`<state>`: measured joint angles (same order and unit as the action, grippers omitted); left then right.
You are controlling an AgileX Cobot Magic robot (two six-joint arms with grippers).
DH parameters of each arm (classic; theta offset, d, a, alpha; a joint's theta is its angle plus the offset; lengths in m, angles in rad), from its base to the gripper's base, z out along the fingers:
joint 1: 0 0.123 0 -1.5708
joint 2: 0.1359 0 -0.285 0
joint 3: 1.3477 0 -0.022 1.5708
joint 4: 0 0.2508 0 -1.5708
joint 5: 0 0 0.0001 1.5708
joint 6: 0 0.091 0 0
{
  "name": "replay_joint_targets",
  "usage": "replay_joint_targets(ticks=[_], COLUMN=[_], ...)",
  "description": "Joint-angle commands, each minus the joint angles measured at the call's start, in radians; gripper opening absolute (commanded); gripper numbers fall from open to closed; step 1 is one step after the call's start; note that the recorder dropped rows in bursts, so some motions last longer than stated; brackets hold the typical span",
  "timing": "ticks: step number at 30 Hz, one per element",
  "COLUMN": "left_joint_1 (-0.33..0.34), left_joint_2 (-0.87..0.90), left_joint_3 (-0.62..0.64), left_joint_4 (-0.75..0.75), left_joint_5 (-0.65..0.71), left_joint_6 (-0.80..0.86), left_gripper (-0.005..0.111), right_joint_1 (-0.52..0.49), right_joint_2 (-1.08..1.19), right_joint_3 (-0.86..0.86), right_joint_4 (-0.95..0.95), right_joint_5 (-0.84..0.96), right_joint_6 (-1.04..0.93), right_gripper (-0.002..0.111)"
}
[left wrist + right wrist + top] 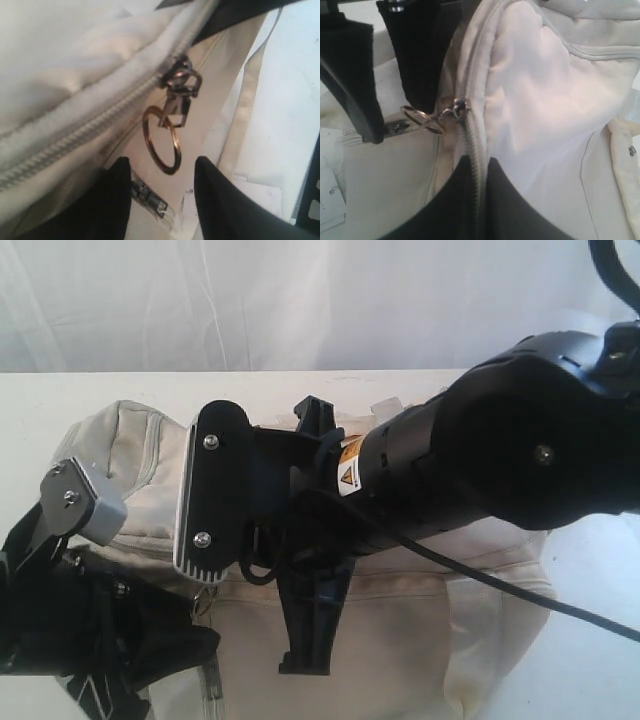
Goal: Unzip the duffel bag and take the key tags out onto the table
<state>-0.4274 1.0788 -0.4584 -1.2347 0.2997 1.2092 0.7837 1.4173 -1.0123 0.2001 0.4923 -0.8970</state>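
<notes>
The cream duffel bag (420, 640) lies on the white table (60, 390), its grey zipper (75, 135) closed along the stretch I see. A metal slider (181, 80) carries a brass pull ring (161, 145). My left gripper (162, 162) is open, and the ring hangs just beyond its two black fingertips, touching neither. My right gripper (477, 160) is shut on the bag's zipper seam, just short of the slider (456, 107) and ring (422, 119). The left gripper's fingers (420, 55) show beside that ring. The key tags are hidden.
My right arm (520, 440) reaches across the bag from the right, trailing a black cable (520, 590). A clear plastic tag (150, 195) lies on the bag's side. A printed paper (330, 195) rests on the table. A white curtain (300, 300) hangs behind.
</notes>
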Motion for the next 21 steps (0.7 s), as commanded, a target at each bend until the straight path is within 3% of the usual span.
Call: replay_joint_targets(ticks=[1,14,17,21], left_joint_1=[-0.003,-0.003,-0.003,-0.003], left_joint_2=[-0.006,-0.006,-0.006,-0.006], left_joint_3=[0.008,-0.007,-0.009,-0.009], left_joint_4=[-0.072,-0.269,-0.269,-0.266], left_joint_5=[0.0,0.01,0.024,0.034], left_joint_6=[0.001,0.158,0.158,0.158], left_gripper=[0.044,0.044,0.037,0.018], right_joint_1=[0.002,0.002,0.002,0.002], right_joint_2=[-0.013,-0.013,-0.013,-0.013], right_joint_3=[-0.012,-0.012,-0.012,-0.012], right_joint_4=[0.015,0.017,0.017,0.017], right_joint_5=[-0.031,-0.027,-0.027,-0.027], right_joint_6=[0.011,0.032,0.042,0.042], right_gripper=[0.0,0.0,0.0,0.0])
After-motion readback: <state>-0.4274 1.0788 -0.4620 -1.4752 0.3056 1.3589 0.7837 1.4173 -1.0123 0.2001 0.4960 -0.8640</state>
